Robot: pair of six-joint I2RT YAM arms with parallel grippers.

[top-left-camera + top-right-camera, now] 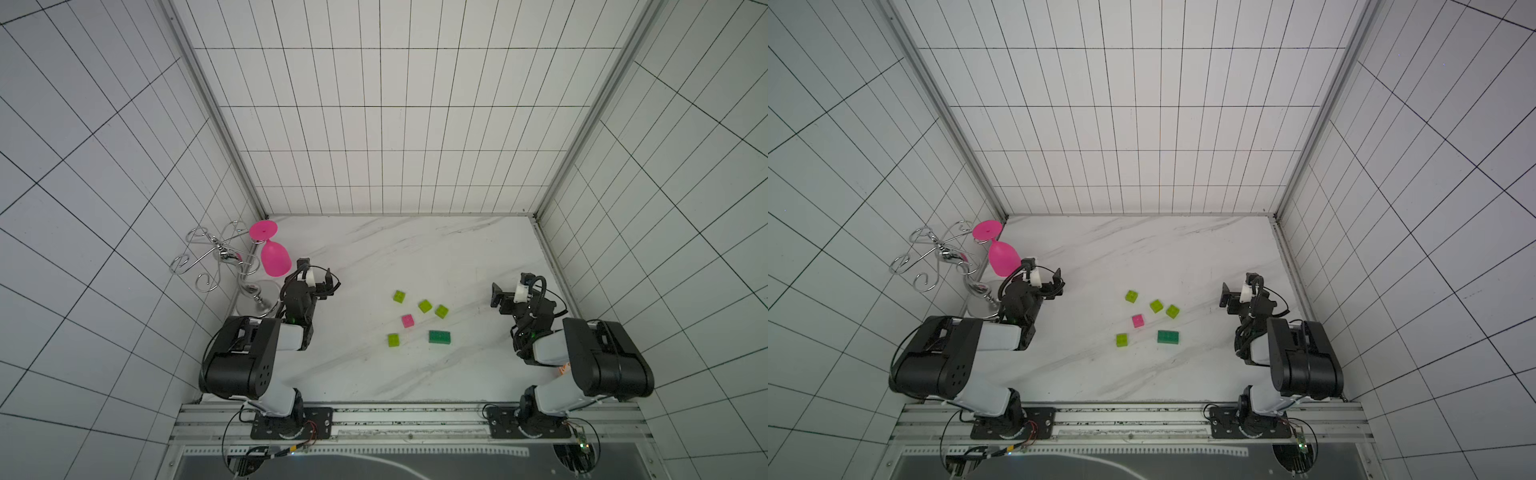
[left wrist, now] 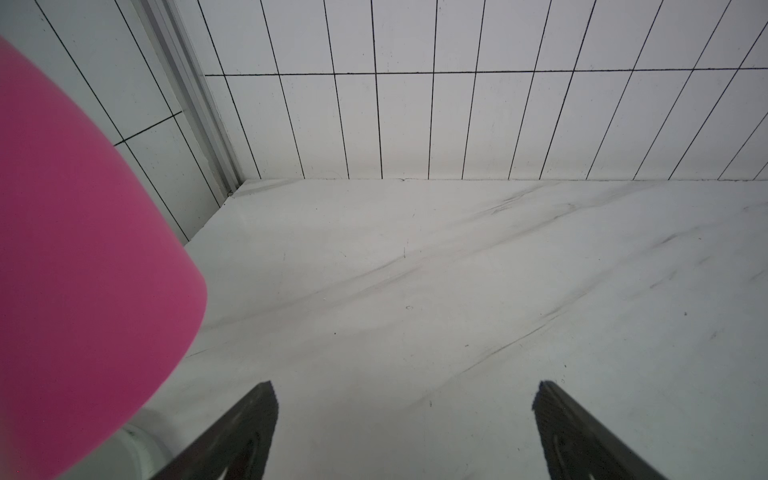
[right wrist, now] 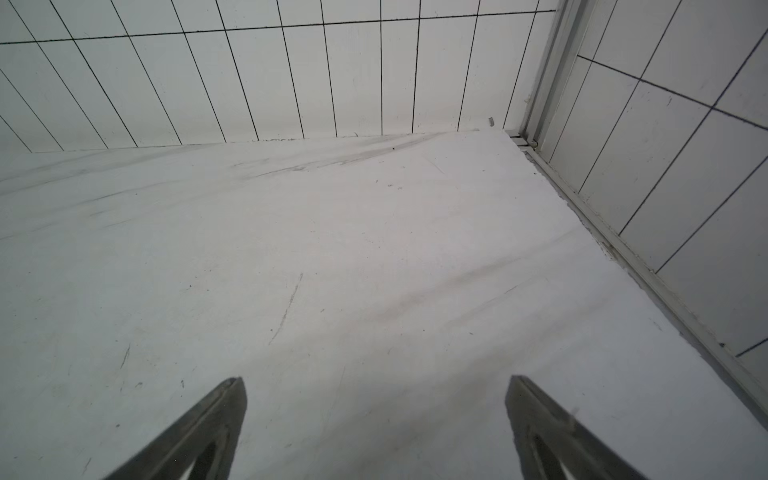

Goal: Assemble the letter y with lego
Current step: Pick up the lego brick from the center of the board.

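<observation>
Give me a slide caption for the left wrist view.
Open left gripper above white marble tabletop, pink plastic goblet close beside it.

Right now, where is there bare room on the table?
Free: between the bricks and back wall, and between bricks and front rail. Crowded: the brick cluster mid-table, and the goblet and rack by the left gripper.

You have a white marble-patterned worktop (image 1: 415, 249) with dark grey veins, closed in by white tiled walls (image 1: 395, 124) on three sides. At its far left corner stands a chrome wire glass rack (image 1: 216, 259) with curled arms, on a round metal base (image 1: 253, 311). A bright pink plastic goblet (image 1: 274, 257) hangs from it upside down, foot uppermost. In the left wrist view its bowl (image 2: 83, 249) looms large and blurred, seemingly clear of the worktop. A grey aluminium rail (image 1: 415, 419) runs along the near edge.
</observation>
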